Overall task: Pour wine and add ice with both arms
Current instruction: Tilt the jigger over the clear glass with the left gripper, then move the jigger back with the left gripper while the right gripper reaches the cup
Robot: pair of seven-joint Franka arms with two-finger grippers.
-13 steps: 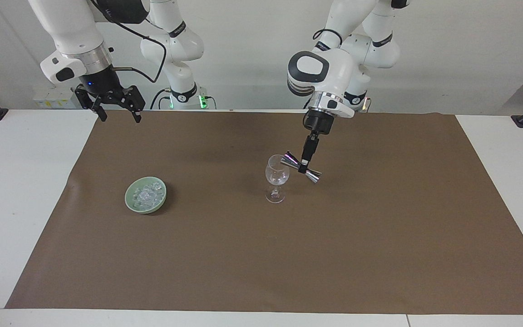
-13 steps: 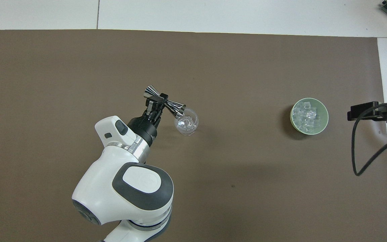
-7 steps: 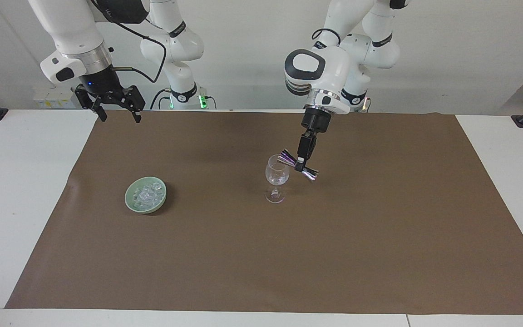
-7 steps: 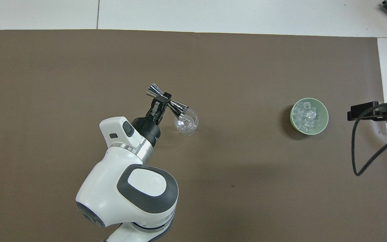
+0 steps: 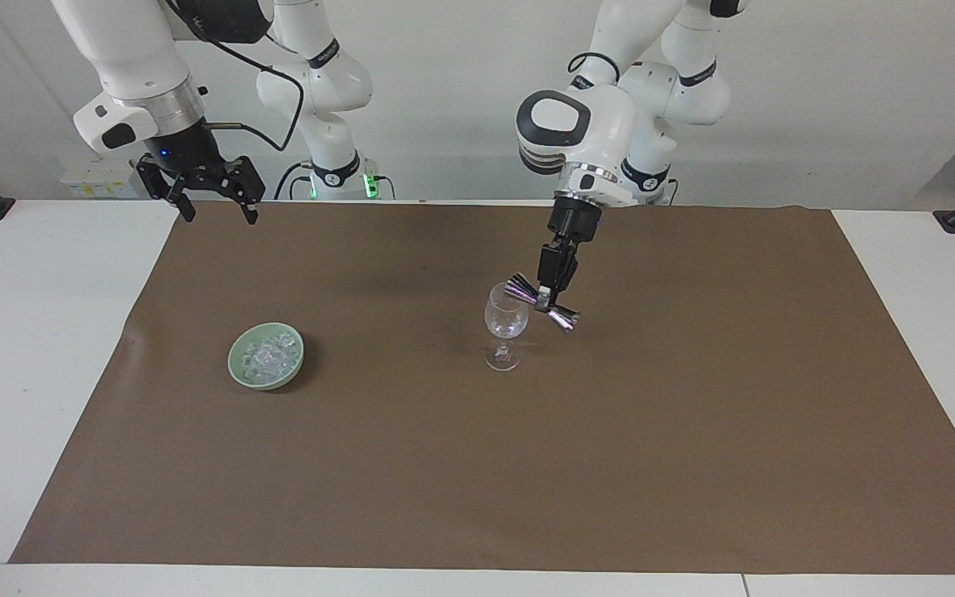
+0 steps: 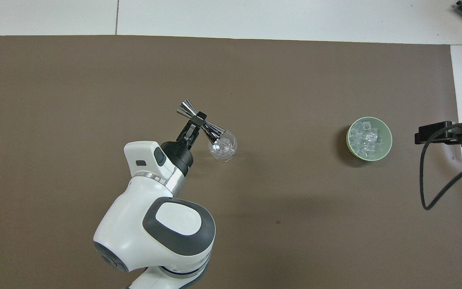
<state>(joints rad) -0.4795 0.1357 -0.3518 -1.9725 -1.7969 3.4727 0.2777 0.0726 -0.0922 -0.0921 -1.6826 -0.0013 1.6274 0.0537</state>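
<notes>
The left claw [image 5: 545, 298] was clamped on the waist of a metal double-cone jigger [image 5: 541, 303], which was held tilted, one cup placed at the rim of a clear stemmed glass [image 5: 505, 325]. The glass was stood upright on a brown mat [image 5: 527, 464] by which most of the white surface [image 5: 38, 365] was covered. A pale green bowl [image 5: 266, 356] was located on the mat toward the right arm's end, well apart from the glass, and ice [image 5: 266, 355] was contained in it. The right claw [image 5: 214, 199] was held spread wide and empty over the mat's right edge in the overhead view, the right arm being kept waiting.
</notes>
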